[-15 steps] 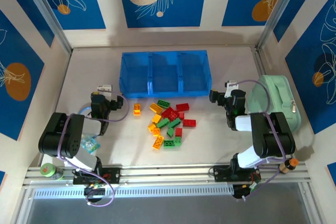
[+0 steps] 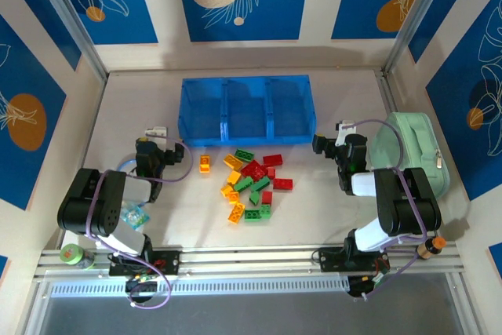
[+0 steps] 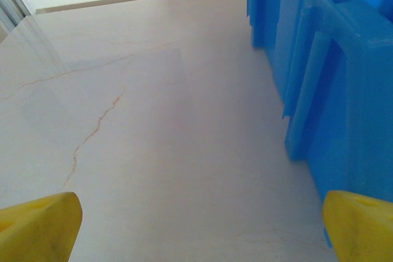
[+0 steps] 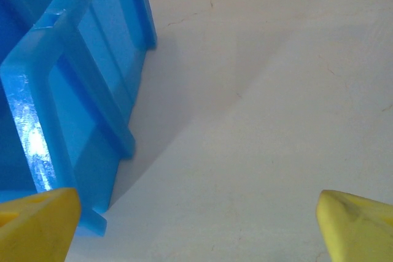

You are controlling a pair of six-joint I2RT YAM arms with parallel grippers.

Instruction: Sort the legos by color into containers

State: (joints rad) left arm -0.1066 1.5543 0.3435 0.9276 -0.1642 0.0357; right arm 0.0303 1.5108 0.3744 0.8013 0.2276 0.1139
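Note:
The legos (image 2: 252,182) lie in a loose pile of red, green and yellow-orange bricks at the table's middle, and one orange brick (image 2: 205,163) sits apart to the left. The containers are three empty compartments of a blue tray (image 2: 245,80) just behind the pile. Left of the tray, my left gripper (image 2: 157,139) rests low and open, its yellow fingertips (image 3: 38,225) wide apart over bare table, with the tray wall (image 3: 334,90) on its right. My right gripper (image 2: 339,136) stands open to the right of the tray, its fingertips (image 4: 359,228) spread and nothing between them. The tray's corner (image 4: 73,108) is to its left.
A pale mint zippered pouch (image 2: 409,151) lies against the right wall beside the right arm. A green tape roll (image 2: 72,254) sits by the left arm's base, and a small bottle (image 2: 430,247) by the right one. Metal frame posts stand at the back corners.

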